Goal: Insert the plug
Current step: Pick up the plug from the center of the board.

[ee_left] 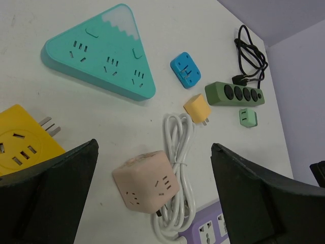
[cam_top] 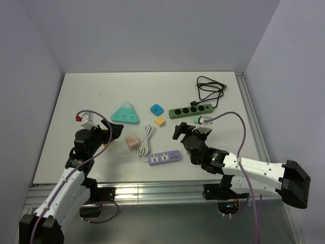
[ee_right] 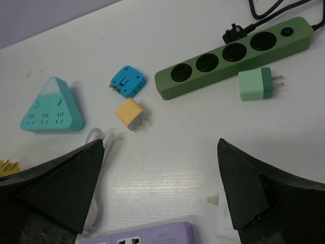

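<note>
Three small loose plugs lie ahead of the right pincer (cam_top: 190, 130). A mint-green cube plug (ee_right: 256, 84) sits ahead toward its right finger, just beside a dark green power strip with round sockets (ee_right: 228, 53), prongs pointing away to the right. An orange-yellow cube plug (ee_right: 132, 114) lies ahead nearer its left finger, with a blue square plug (ee_right: 126, 81) just beyond it. Which of them is meant for inserting cannot be told.

The right arm stretches low from the right side of the bench (cam_top: 101, 91) toward its middle, with the wrist nearly level above the surface. Its pincer is spread wide, holding and touching nothing. A purple power strip (cam_top: 165, 157) lies at the near edge below that pincer.

The left arm rises from its base at the near left, elbow bent, wrist tipped down and forward. The left pincer (cam_top: 104, 131) is also spread wide and grips nothing. A pink cube socket block (ee_left: 147, 180) lies on the bench between its fingers, touching a coiled white cable (ee_left: 175, 137) on its right. A yellow socket block with bare prongs (ee_left: 23, 142) lies by the left finger, and a teal triangular power strip (ee_left: 101, 56) sits farther ahead. A looped black cord (cam_top: 209, 87) lies beyond the dark green strip.
</note>
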Tool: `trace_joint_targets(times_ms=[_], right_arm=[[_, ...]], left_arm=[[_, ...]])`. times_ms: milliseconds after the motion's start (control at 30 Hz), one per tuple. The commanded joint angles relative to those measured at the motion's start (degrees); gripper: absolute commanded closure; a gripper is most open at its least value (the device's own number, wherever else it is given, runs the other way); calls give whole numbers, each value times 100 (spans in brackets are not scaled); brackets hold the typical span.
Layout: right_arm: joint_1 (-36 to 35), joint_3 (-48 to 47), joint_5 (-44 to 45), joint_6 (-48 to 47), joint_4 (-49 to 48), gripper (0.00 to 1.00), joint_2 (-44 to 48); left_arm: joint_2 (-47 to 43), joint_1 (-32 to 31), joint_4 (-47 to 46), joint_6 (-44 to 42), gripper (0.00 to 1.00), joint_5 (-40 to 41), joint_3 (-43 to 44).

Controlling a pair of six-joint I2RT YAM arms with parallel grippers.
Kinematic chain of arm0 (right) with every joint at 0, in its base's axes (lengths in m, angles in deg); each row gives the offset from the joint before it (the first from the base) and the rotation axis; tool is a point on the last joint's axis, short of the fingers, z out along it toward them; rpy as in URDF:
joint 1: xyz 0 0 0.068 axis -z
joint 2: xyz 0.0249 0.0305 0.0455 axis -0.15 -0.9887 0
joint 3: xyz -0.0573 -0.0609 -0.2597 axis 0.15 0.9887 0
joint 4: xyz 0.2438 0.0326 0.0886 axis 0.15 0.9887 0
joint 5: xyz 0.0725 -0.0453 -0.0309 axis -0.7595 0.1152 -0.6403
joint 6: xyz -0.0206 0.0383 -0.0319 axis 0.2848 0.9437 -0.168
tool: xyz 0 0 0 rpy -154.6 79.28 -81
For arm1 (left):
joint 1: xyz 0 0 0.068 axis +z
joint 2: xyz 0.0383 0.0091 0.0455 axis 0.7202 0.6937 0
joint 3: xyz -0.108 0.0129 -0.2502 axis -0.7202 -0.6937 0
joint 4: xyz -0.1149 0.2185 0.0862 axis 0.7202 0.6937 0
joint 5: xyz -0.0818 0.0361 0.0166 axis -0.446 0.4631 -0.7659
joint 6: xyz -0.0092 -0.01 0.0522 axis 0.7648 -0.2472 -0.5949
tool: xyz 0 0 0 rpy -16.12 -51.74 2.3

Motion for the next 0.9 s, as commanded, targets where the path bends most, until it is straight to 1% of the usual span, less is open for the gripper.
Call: trace_joint_targets(times_ms=[0, 100, 133, 200, 233, 267, 333, 367, 433, 633, 700, 800, 833, 867], right_arm=[[46, -150, -27, -15, -63, 0, -70], [46, -159, -325, -270, -230, 0, -175], [46, -167, -613, -436, -370, 0, -219], [38, -176, -922, -683, -572, 2, -421], [37, -211, -1150, -875, -712, 3, -500], [37, -281, -1718, -1016, -810, 7, -648], [-58, -325, -2056, -1228, -1046, 8, -790], [-103, -369, -2406, -1307, -1117, 8, -843], [-173, -466, -2698, -1491, -1188, 8, -1018], [-244, -1344, -3076, -1273, -425, 10, -1712], [-314, -1599, -3182, -1159, -292, 10, -1801], [-375, -1959, -3498, -1254, -117, 11, -2011], [-384, -2134, -3647, -1246, 67, 11, -2256], [-393, -2562, -3605, -1211, 295, 11, -2432]], left_arm=[[96, -15, -49, -50, 0, 69, 209], [149, -15, -41, -41, 0, 69, 227], [149, -15, -41, -50, 0, 69, 227], [114, -15, -41, -50, 1, 78, 209], [88, -15, -23, -50, 0, 95, 209], [9, -15, 3, -50, 1, 147, 209], [-122, -15, 30, -41, 1, 174, 183], [-158, -15, 38, -32, 0, 192, 174], [-272, -15, 65, -6, 0, 236, 148], [-658, -15, 267, 99, 0, 621, 139], [-782, -15, 390, 152, 0, 753, 139], [-949, -15, 565, 214, 1, 859, 148], [-993, -15, 627, 214, 0, 886, 165], [-1002, -15, 671, 214, 0, 886, 183]])
